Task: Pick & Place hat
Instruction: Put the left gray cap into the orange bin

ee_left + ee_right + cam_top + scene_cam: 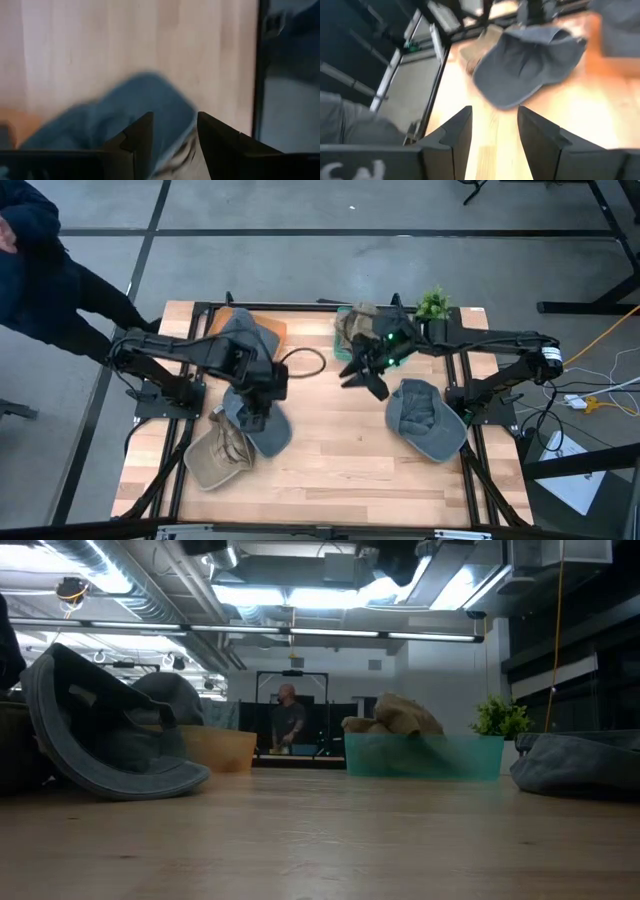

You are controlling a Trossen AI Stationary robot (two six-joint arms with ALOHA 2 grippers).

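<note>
The high view looks straight down on the whole wooden table (340,450); the low view sits at tabletop level, facing the room. Both wrist views peer close past their own fingers (sharing the grey cap (530,60) with both).

Bright ceiling strip lights (330,635) glaring, even artificial light overhead, wrist views motion-blurred — soft shadows

- A lab or workshop: exposed ceiling ducts (130,580) and strip lights (330,632) overhead.
- Bare concrete floor (330,265) with loose cables (600,395) beside the framed wooden table (340,460).
</note>
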